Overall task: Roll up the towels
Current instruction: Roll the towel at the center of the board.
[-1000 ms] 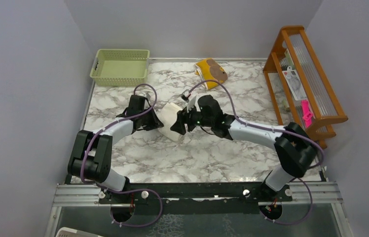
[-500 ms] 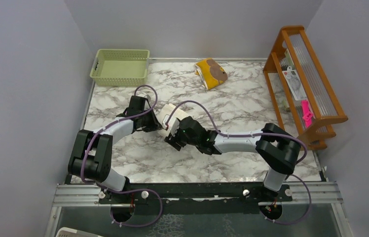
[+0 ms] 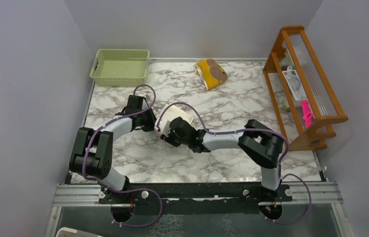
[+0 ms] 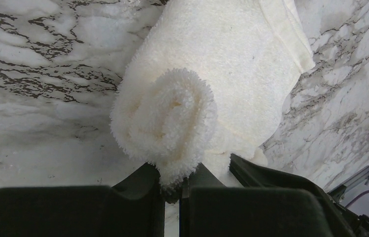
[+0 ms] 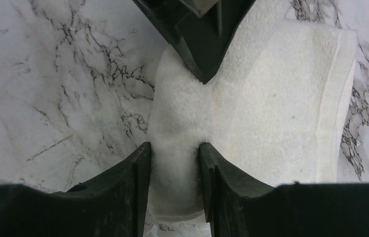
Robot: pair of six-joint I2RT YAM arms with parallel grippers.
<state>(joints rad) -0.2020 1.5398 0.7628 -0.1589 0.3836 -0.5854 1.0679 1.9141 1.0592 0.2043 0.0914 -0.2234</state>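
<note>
Marble tabletop (image 3: 138, 153), centre frame: my right gripper (image 5: 175, 173) just swung in and squeezes the half-rolled cream towel (image 4: 212, 59), left gripper (image 4: 172, 186) pinching its end nearly shut (yellow towel (image 3: 211, 72) waits up top).

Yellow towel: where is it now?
Top view: the yellow towel lies at the back, right of centre, between the green basket and the wooden rack.

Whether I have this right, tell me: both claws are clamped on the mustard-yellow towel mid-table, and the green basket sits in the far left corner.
Wrong towel. The left claw and right claw are clamped on the cream-white towel, as both wrist views show; the mustard-yellow towel lies apart near the back edge. The green basket is in the far left corner.
</note>
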